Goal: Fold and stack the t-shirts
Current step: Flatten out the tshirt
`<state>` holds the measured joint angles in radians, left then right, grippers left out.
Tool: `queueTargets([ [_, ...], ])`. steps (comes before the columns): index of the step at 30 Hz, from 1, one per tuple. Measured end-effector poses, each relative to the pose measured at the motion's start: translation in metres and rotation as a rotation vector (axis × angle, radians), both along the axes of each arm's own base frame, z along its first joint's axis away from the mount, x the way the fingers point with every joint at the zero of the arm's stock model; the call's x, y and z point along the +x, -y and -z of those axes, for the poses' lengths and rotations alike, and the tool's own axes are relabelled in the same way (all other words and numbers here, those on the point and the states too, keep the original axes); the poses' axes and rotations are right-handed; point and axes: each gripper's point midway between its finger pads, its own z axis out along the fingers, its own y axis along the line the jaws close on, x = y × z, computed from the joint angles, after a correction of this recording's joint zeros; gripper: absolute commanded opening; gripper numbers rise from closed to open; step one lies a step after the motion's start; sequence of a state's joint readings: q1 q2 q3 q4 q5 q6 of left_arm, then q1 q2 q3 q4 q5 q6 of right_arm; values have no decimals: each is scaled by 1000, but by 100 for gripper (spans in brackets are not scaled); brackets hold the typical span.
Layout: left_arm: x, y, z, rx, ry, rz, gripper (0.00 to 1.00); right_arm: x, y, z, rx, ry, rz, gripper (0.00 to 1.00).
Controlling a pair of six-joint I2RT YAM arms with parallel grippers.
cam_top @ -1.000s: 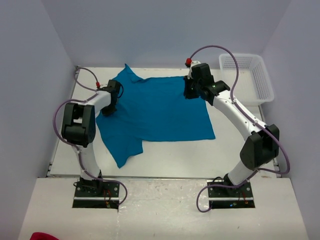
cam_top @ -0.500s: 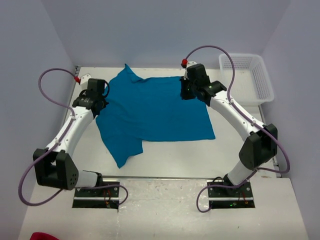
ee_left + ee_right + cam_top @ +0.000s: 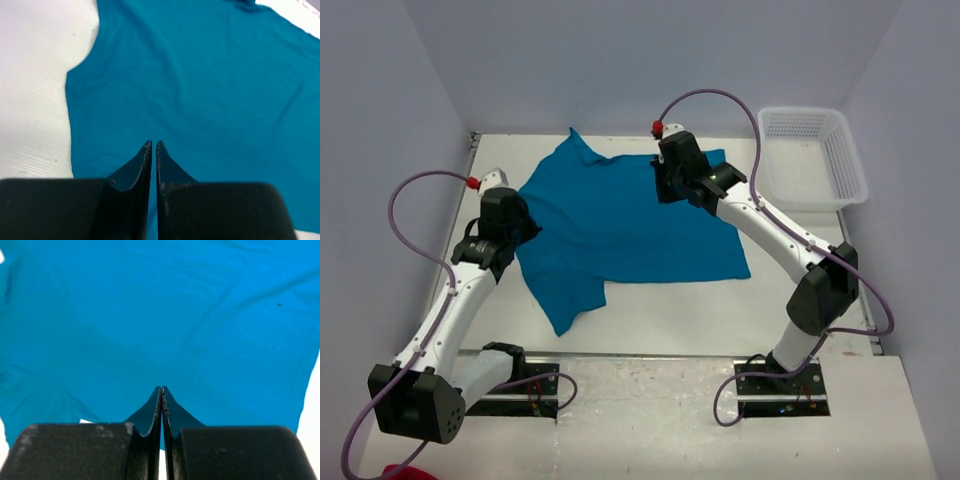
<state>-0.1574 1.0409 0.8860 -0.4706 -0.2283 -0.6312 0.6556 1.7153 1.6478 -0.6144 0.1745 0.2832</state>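
A plain teal-blue short-sleeved cloth t-shirt (image 3: 630,225) lies spread and wrinkled on the white surface (image 3: 670,310), one sleeve pointing to the far side and one to the near left. The left gripper (image 3: 523,232) is at the shirt's left edge, its fingers together with only a thin slit between them. The right gripper (image 3: 670,192) is at the far edge, its fingers pressed together. Whether either pinches cloth I cannot tell. A white plastic mesh basket (image 3: 847,160) stands at the far right, apart from the shirt.

No text, label, brand or number can be read
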Motion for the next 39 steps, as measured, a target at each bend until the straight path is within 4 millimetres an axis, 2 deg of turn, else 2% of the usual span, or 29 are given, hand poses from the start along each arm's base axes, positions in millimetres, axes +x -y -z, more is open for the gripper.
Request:
queueTargets([
  [8,-17,17,15,-58,-15,94,11,4,12,2,-31,6,75,0],
  [14,-24,23,-1,-75,43,138,13,14,16,4,-53,21,124,0],
  [21,-30,26,-16,-82,93,166,17,13,14,5,-25,8,145,0],
  [24,-32,26,-17,-77,101,177,26,11,14,1,-9,9,153,0],
  [28,-36,27,-17,-78,107,192,47,6,17,-7,12,18,162,0],
  [30,-38,28,-16,-77,106,197,53,2,19,-10,20,20,165,0],
  [31,-39,28,-15,-75,105,199,61,1,20,-12,24,22,167,0],
  [35,-41,27,-12,-66,101,207,70,-4,19,-15,30,28,166,0],
  [39,-42,27,-11,-61,96,211,74,-6,19,-15,20,29,170,0],
])
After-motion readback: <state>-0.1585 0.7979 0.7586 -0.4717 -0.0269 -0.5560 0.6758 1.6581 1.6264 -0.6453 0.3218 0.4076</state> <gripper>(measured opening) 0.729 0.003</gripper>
